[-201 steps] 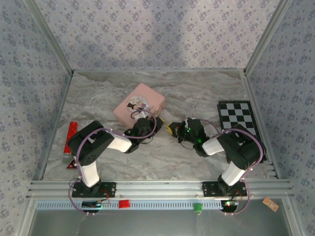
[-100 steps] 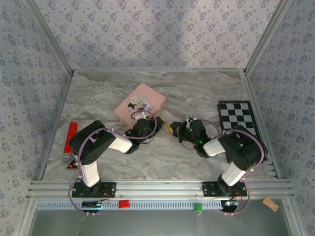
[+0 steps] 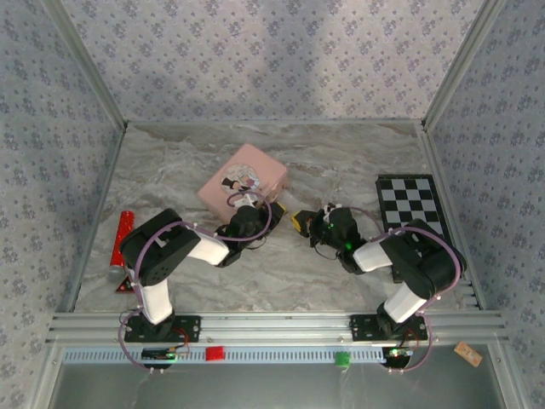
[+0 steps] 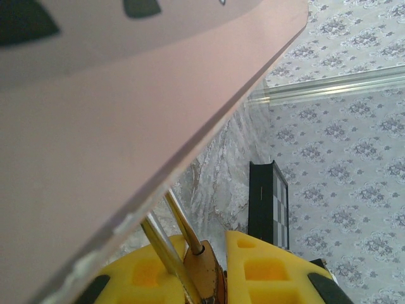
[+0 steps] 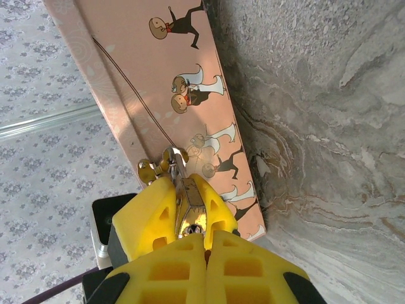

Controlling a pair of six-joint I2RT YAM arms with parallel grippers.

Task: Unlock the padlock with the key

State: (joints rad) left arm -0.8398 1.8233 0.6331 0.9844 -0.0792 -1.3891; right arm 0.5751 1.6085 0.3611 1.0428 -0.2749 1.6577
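Observation:
The small brass padlock point(image 4: 205, 272) hangs by its silvery shackle point(image 5: 172, 158) from the clasp on the pink cartoon-printed tin point(image 3: 243, 179). My left gripper point(image 4: 212, 253) is shut on the padlock's body, its yellow fingers point(image 5: 142, 212) on either side. My right gripper point(image 5: 205, 235) is shut, and its fingertips press up against the padlock's bottom face point(image 5: 190, 228). The key is hidden. In the top view the left gripper point(image 3: 247, 215) and the right gripper point(image 3: 302, 221) meet at the tin's near corner.
A black-and-white chessboard point(image 3: 411, 204) lies at the right of the marble table. A red cylinder point(image 3: 122, 243) lies near the left wall. Patterned walls close in three sides. The tin's side point(image 4: 95, 126) looms just above the left gripper.
The right gripper has edged slightly to the right. The left gripper has stayed where it was, still closed on the padlock.

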